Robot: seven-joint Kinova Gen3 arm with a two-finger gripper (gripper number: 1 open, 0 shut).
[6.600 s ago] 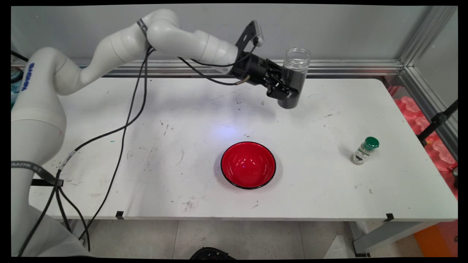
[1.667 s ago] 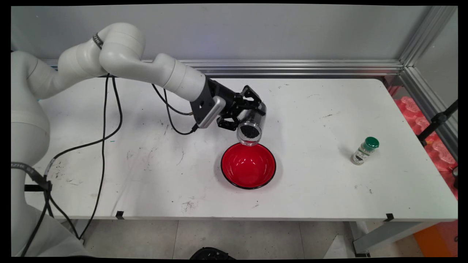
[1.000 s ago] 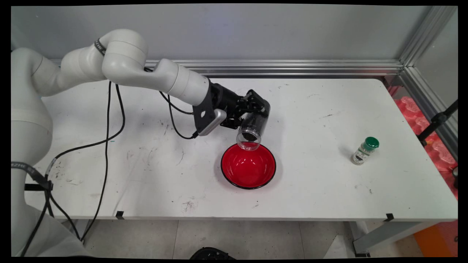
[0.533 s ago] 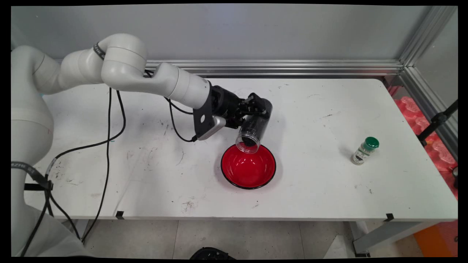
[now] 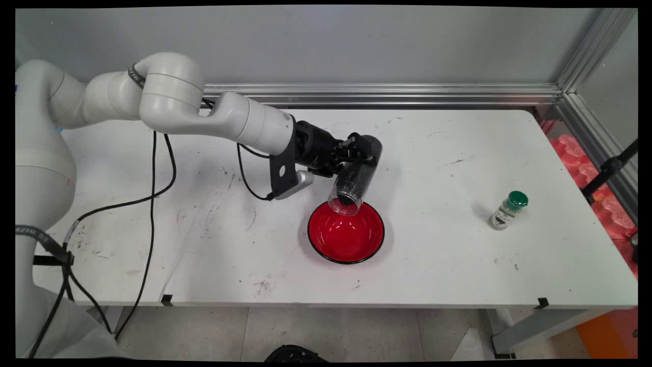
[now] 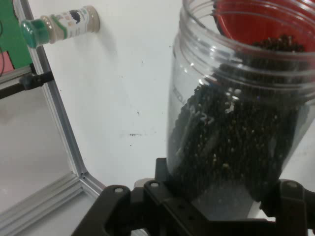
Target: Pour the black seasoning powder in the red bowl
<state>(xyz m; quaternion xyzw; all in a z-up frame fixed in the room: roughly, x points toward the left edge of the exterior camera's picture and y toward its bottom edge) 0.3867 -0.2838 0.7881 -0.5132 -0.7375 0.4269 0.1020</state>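
At centre-back of the white surface [image 5: 458,153], the hand [image 5: 356,153] is pinching a clear jar [image 5: 352,179] filled with small black grains [image 6: 236,142]. The jar's long axis is tilting, with the base at about 1 o'clock beside the hand and the open mouth pointing toward 7 o'clock. The mouth is hanging just above the far rim of the red bowl [image 5: 346,239], which is lying at 6 o'clock from the hand. No grains are showing inside the bowl. Far right, at 3 o'clock and well apart, a green-capped shaker [image 5: 508,209] is standing on the surface.
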